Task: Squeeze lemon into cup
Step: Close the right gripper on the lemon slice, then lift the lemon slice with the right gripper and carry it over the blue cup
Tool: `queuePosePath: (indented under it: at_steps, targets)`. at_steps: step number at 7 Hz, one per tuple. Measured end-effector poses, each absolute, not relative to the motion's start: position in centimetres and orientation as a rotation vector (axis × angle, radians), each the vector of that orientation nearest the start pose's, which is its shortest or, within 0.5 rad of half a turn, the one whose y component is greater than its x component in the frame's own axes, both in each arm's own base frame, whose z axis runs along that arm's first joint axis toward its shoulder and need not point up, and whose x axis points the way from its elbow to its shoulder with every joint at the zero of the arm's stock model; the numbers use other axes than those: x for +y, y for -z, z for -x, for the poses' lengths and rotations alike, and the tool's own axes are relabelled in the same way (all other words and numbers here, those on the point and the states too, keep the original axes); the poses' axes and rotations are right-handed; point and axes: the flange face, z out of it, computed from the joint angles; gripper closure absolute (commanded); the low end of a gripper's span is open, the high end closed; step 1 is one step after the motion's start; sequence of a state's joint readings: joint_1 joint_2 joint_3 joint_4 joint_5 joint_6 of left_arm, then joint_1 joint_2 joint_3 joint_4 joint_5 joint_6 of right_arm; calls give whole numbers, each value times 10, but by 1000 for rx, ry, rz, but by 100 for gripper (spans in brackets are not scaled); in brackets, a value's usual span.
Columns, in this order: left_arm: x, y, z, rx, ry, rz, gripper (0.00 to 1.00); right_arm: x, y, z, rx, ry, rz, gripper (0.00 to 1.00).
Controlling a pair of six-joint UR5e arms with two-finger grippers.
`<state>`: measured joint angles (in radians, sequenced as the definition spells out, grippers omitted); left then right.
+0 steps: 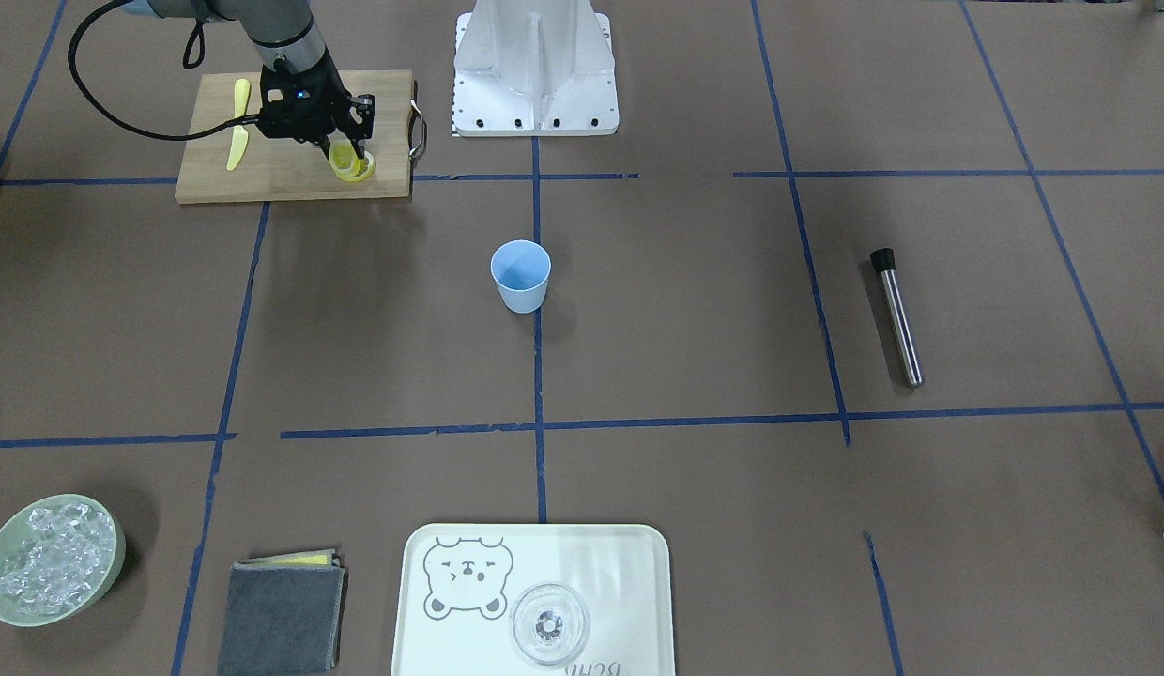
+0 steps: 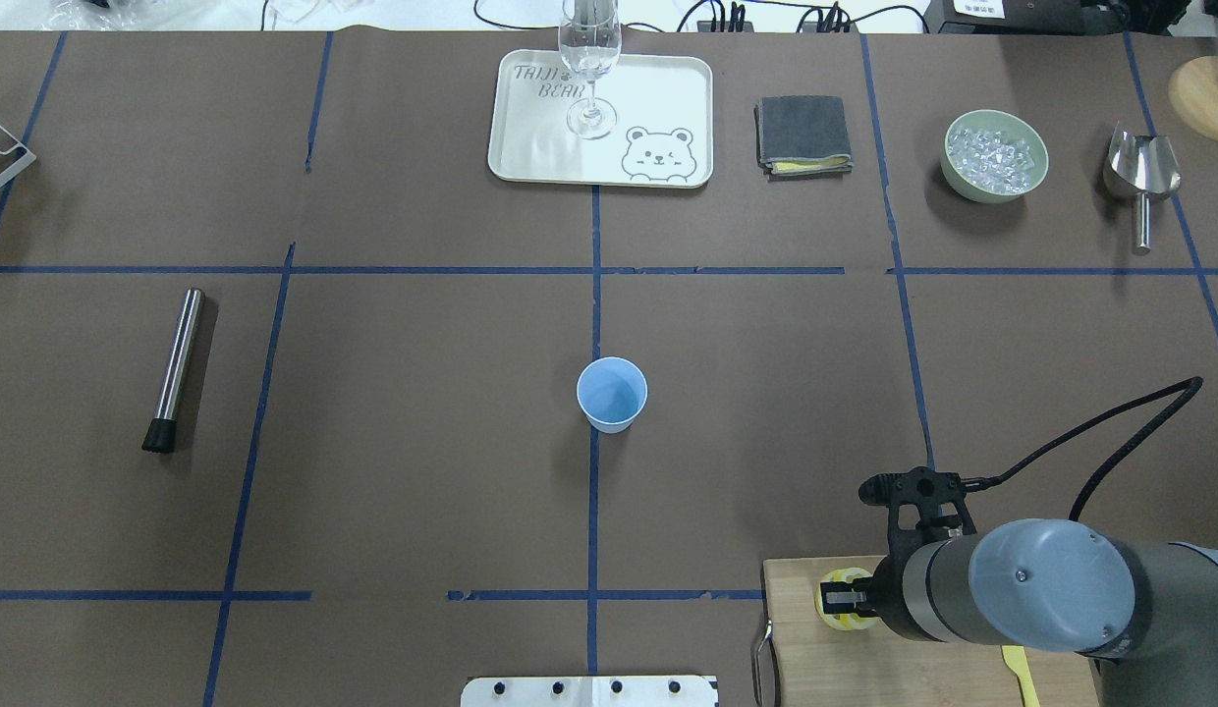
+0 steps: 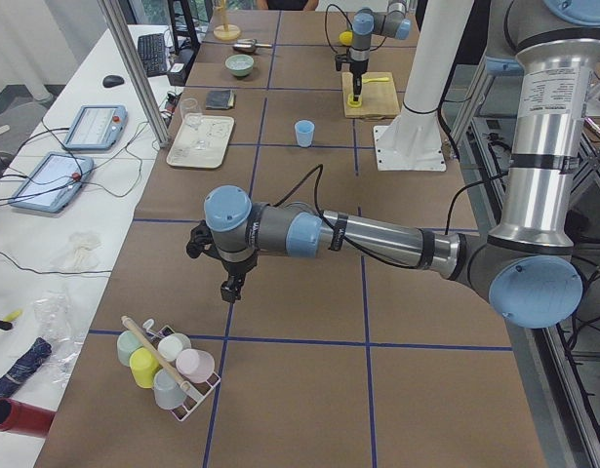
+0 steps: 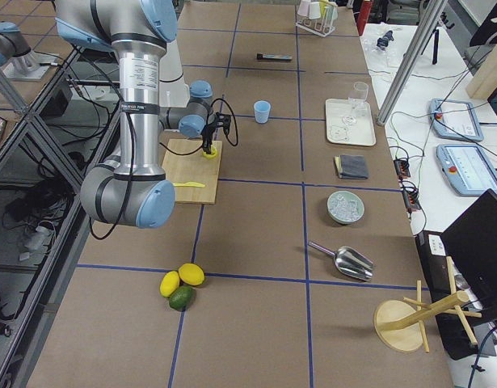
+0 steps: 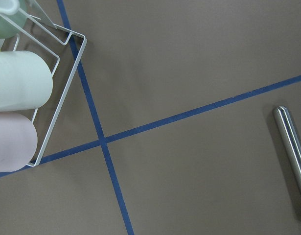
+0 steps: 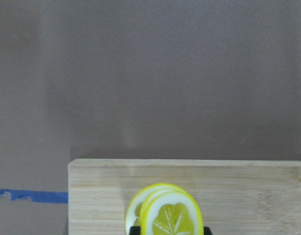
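Two lemon slices lie overlapped on the wooden cutting board (image 1: 263, 178). In the right wrist view the front slice (image 6: 172, 218) faces the camera, tilted up, with the second slice (image 6: 134, 208) just behind it. My right gripper (image 1: 352, 153) points down on the slices (image 1: 353, 167), its jaws still closing around them. It also shows in the overhead view (image 2: 843, 597). The light-blue cup (image 1: 521, 274) stands upright and empty at the table's middle (image 2: 612, 393), well away from the board. My left gripper (image 3: 231, 291) hangs above the table near the cup rack; I cannot tell its state.
A yellow plastic knife (image 1: 237, 136) lies on the board. A steel muddler (image 2: 175, 368), a tray (image 2: 530, 147) with a clear glass (image 2: 591, 59), a grey cloth (image 2: 803, 135), an ice bowl (image 2: 995, 155) and a scoop (image 2: 1142, 172) sit around. A rack of cups (image 5: 23, 98) is by the left arm.
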<state>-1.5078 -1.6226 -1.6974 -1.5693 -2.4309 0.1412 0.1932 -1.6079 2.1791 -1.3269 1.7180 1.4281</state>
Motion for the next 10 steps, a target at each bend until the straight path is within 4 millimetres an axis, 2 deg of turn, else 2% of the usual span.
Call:
queuePosePath:
  at_steps: [3, 5, 7, 10]
  targets:
    - [-520, -563, 25, 854, -267, -201, 0, -207, -356, 403, -852, -1, -11, 55]
    - [-520, -564, 25, 854, -267, -200, 0, -221, -347, 393, -871, -31, -29, 52]
    - [-520, -565, 25, 855, -266, -197, 0, -238, -331, 394, -895, -62, -43, 50]
    - [-520, -566, 25, 859, -265, -195, 0, -284, -251, 423, -886, -122, -52, 51]
